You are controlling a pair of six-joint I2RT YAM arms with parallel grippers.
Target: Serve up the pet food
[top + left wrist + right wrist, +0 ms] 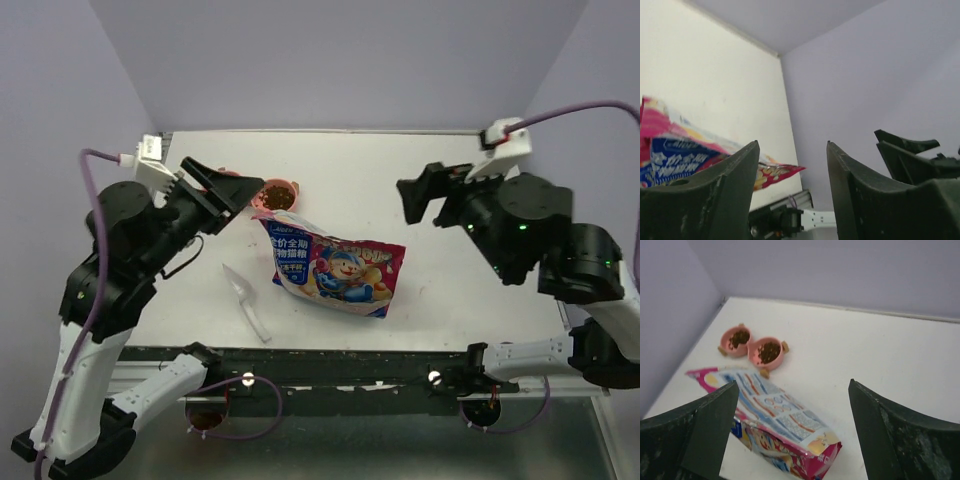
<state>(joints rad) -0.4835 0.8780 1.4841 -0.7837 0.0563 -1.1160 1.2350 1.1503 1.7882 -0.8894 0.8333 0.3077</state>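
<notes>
Dark granular kibble [769, 351] sits in both round cups of a pink double bowl [755, 346] just behind the glossy bag [335, 265]. A clear plastic scoop [247, 300] lies left of the bag on the white bench [450, 280]. Left claw [792, 147] and right claw [792, 385] are spread wide, empty.

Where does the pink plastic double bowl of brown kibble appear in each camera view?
Top external: pink plastic double bowl sits left of centre, far side, partly behind the left pincer.
Left wrist: not in it.
Right wrist: upper left, brown kibble in both cups.
Shared landmark: the glossy pink printed bag, seen in all three views.
</notes>
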